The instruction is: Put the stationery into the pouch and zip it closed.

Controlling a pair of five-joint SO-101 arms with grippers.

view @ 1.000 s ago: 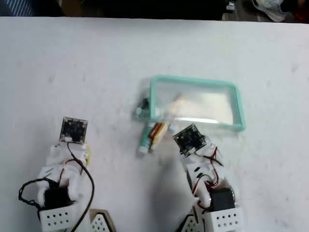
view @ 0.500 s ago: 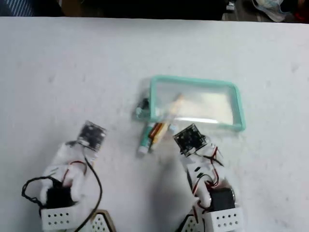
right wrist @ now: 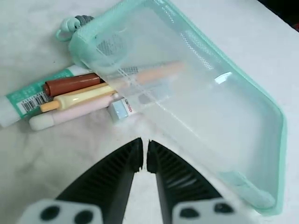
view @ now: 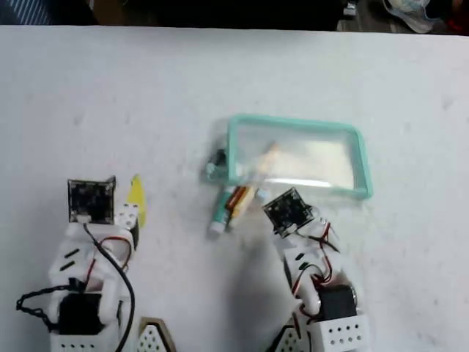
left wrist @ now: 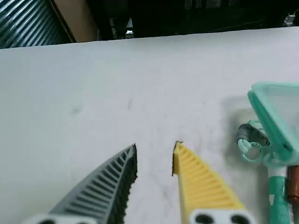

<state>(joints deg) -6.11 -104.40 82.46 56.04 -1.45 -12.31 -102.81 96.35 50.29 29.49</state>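
White table [view: 146, 88] carries both arms at its near edge, the left arm at the near left and the right arm near the centre. The left gripper [left wrist: 155, 154] is above bare table well to the left of the task items; its grey finger and yellow finger stand apart with a clear gap and hold nothing. The right gripper [right wrist: 144, 148] is positioned just on the near side of the stationery; its two black fingers are brought together, with only a thin slit between the tips, and hold nothing. Beyond the right gripper, the stationery lies in a bundle on the table at the near left corner of the pouch [view: 297, 155]: a green-and-white tube [right wrist: 28, 100], a brown pen [right wrist: 70, 85], a yellow pen [right wrist: 79, 99] and a pink pen [right wrist: 65, 116], laid side by side and touching, with a small eraser [right wrist: 122, 108] at the edge of the pouch. A peach pen [right wrist: 149, 74] shows through the clear wall of the pouch; whether it is inside or underneath cannot be determined. The pouch is clear with mint-green trim and lies flat, its long side running left to right. The zipper pull [left wrist: 247, 140], a grey and mint cord, rests on the table against the left end of the pouch.
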